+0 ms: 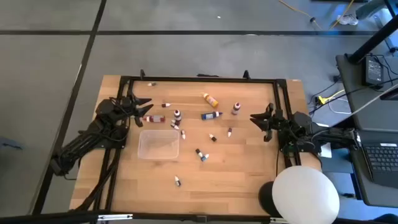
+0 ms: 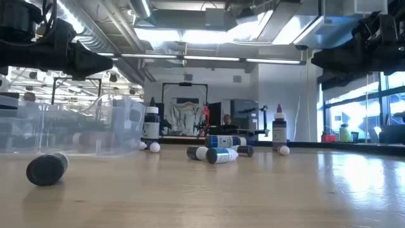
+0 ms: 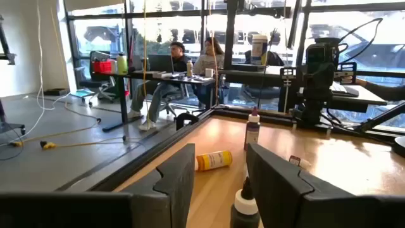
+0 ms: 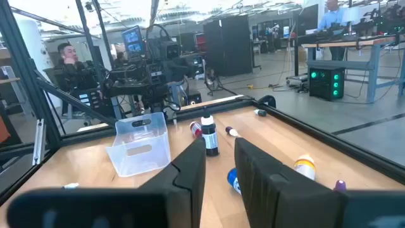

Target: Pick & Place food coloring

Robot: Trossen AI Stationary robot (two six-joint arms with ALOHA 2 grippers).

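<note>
A wooden table (image 1: 236, 180) inside a black frame stood in an open workshop, with people seated at desks beyond it. The bottles (image 1: 211, 116) of food coloring lay scattered across the table's middle and far half: an orange-yellow one (image 1: 210, 99) on its side near the far edge, a blue one with a white cap lying just nearer than it, two dark upright ones with white caps (image 1: 177, 114) (image 1: 236, 109), a red one (image 1: 154, 119) lying on the left side, and several tiny ones (image 1: 201, 154) strewn toward the near side, one (image 1: 177, 181) alone closest to the near edge. From table height, the upright dark bottles (image 2: 151, 123) (image 2: 279, 128) showed pointed dropper tips, and blue-labelled ones (image 2: 221, 155) lay between them. A clear tray (image 1: 159, 144) sat left of centre, holding none of them. The left gripper (image 1: 144, 106) hovered at the table's left edge just beside the red bottle, its fingers (image 3: 176, 177) slightly apart and holding nothing. The right gripper (image 1: 255, 117) hovered at the right edge, its fingers (image 4: 190, 170) narrowly parted and empty.
</note>
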